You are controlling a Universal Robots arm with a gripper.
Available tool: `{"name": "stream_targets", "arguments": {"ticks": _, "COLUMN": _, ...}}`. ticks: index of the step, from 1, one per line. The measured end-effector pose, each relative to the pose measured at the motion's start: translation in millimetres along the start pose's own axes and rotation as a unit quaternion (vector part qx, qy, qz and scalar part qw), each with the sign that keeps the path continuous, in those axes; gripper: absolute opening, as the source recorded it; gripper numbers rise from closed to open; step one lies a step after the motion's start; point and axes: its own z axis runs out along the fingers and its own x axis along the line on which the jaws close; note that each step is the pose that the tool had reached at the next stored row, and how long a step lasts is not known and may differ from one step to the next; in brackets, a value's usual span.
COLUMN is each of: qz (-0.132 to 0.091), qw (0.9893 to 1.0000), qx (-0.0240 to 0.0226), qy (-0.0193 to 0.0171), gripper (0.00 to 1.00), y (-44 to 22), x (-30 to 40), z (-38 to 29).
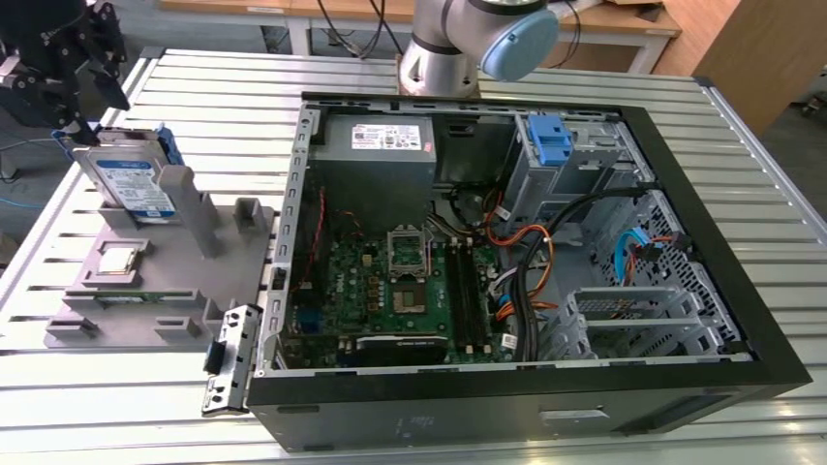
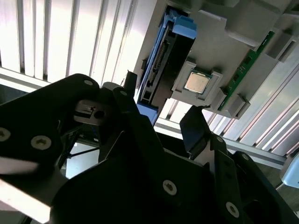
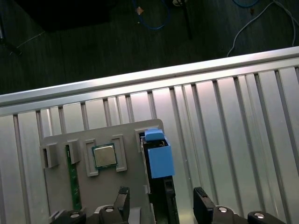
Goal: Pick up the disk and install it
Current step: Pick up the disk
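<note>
The disk (image 1: pixel 130 182) stands on edge in a slot of the grey fixture (image 1: pixel 168 281) at the exterior view's left, a silver drive with a white-and-blue label in a blue carrier. My black gripper (image 1: pixel 77 126) hangs just over its top end. In both wrist views the fingers (image 3: pixel 122 199) are apart, one on each side of the disk's blue end tab (image 3: pixel 159 158). The jaws are open and hold nothing. The second wrist view shows the disk (image 2: pixel 161 60) edge-on beyond the gripper (image 2: pixel 161 102).
An open computer case (image 1: pixel 517 387) lies at centre and right, with motherboard (image 1: pixel 387 291), cables and a blue bracket (image 1: pixel 549 140) in its drive bay. The fixture also holds a square chip (image 3: pixel 103 156) and a green memory stick (image 3: pixel 72 179). The arm's base (image 1: pixel 446 48) stands behind the case.
</note>
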Motion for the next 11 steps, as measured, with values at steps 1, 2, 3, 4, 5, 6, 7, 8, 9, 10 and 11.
{"name": "stream_targets", "arguments": {"ticks": 1, "qz": 0.000, "qw": 1.0000, "qx": 0.0000, "qy": 0.0000, "gripper": 0.65, "y": 0.0, "x": 0.0, "z": 0.0}}
{"name": "stream_targets", "arguments": {"ticks": 2, "qz": 0.000, "qw": 1.0000, "qx": 0.0000, "qy": 0.0000, "gripper": 0.65, "y": 0.0, "x": 0.0, "z": 0.0}}
{"name": "stream_targets", "arguments": {"ticks": 3, "qz": 0.000, "qw": 1.0000, "qx": 0.0000, "qy": 0.0000, "gripper": 0.65, "y": 0.0, "x": 0.0, "z": 0.0}}
{"name": "stream_targets", "arguments": {"ticks": 4, "qz": 0.000, "qw": 1.0000, "qx": 0.0000, "qy": 0.0000, "gripper": 0.65, "y": 0.0, "x": 0.0, "z": 0.0}}
{"name": "stream_targets", "arguments": {"ticks": 5, "qz": -0.001, "qw": 1.0000, "qx": 0.0000, "qy": 0.0000, "gripper": 0.65, "y": 0.0, "x": 0.0, "z": 0.1}}
{"name": "stream_targets", "arguments": {"ticks": 6, "qz": -0.004, "qw": 1.0000, "qx": -0.0001, "qy": 0.0002, "gripper": 0.65, "y": 0.0, "x": 0.0, "z": 0.2}}
{"name": "stream_targets", "arguments": {"ticks": 7, "qz": -0.008, "qw": 1.0000, "qx": -0.0002, "qy": 0.0005, "gripper": 0.65, "y": -0.1, "x": 0.0, "z": 0.3}}
{"name": "stream_targets", "arguments": {"ticks": 8, "qz": -0.015, "qw": 0.9999, "qx": -0.0003, "qy": 0.0008, "gripper": 0.65, "y": -0.1, "x": 0.0, "z": 0.5}}
{"name": "stream_targets", "arguments": {"ticks": 9, "qz": -0.021, "qw": 0.9998, "qx": -0.0005, "qy": 0.0012, "gripper": 0.65, "y": -0.1, "x": 0.0, "z": 0.8}}
{"name": "stream_targets", "arguments": {"ticks": 10, "qz": -0.028, "qw": 0.9996, "qx": -0.0006, "qy": 0.0015, "gripper": 0.65, "y": -0.1, "x": 0.0, "z": 1.0}}
{"name": "stream_targets", "arguments": {"ticks": 11, "qz": -0.034, "qw": 0.9994, "qx": -0.0006, "qy": 0.0017, "gripper": 0.65, "y": -0.1, "x": 0.0, "z": 1.2}}
